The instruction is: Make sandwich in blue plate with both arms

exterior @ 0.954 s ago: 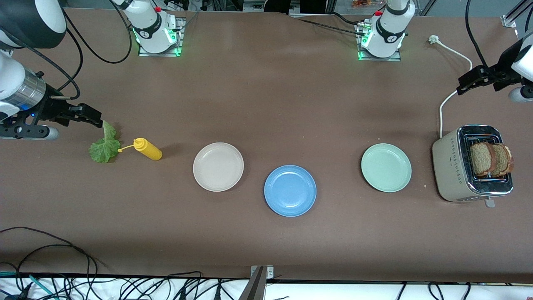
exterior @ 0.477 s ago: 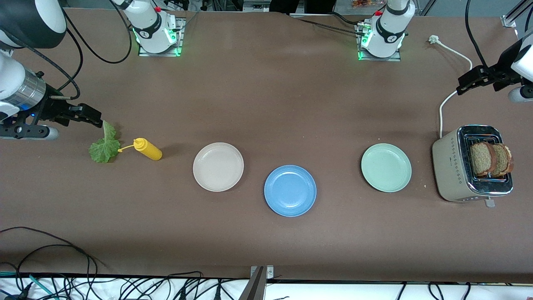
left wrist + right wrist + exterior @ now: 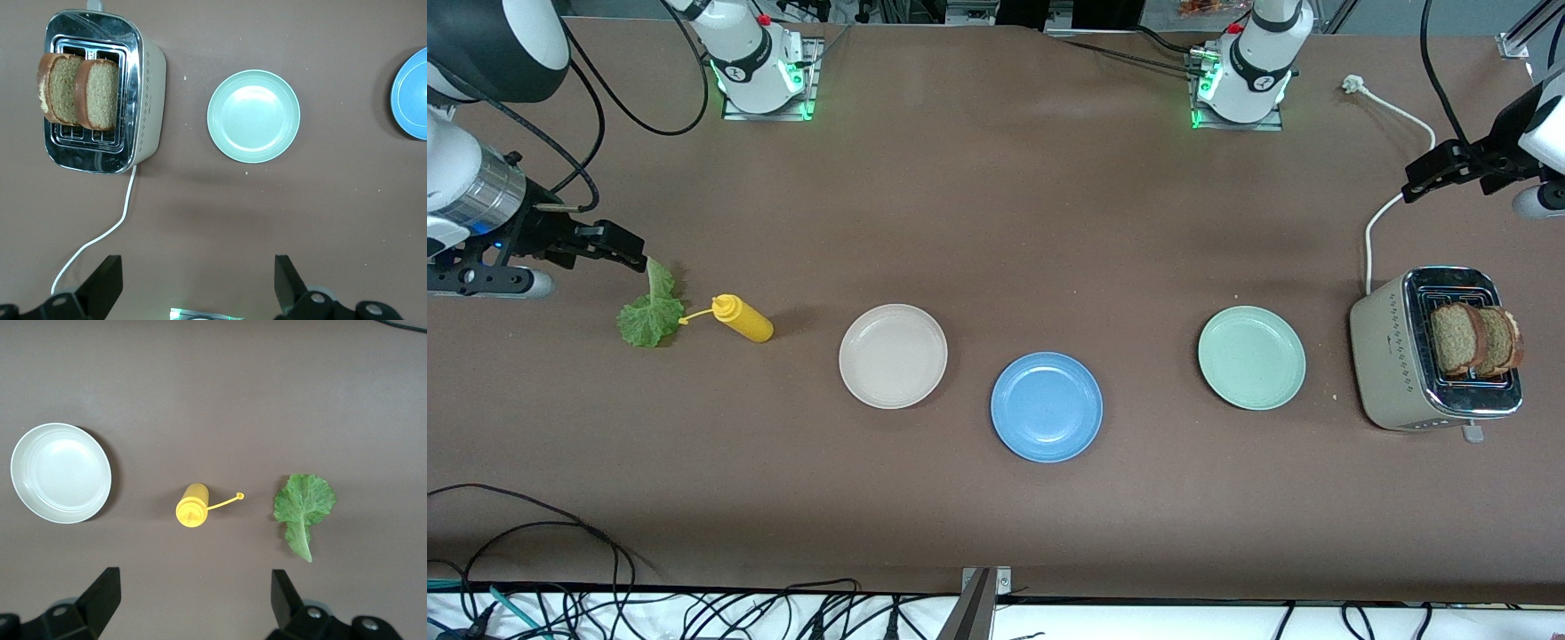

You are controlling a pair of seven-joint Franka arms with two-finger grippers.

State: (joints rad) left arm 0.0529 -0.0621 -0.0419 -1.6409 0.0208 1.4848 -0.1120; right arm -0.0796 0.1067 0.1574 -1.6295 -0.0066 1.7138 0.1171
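Both grippers hang open and empty, unmoved over the last second: right gripper (image 3: 618, 249) above the lettuce leaf (image 3: 649, 311), left gripper (image 3: 1436, 173) above the toaster (image 3: 1392, 364) holding both bread slices (image 3: 1476, 340). Blue plate (image 3: 1047, 406) sits bare; assembly hasn't begun.

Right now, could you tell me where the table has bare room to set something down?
Widest bare stretch: from the row of plates up to the arm bases. Also between the blue plate and the mint-green plate. Tighter around the lettuce leaf and yellow squeeze bottle, and near the toaster.
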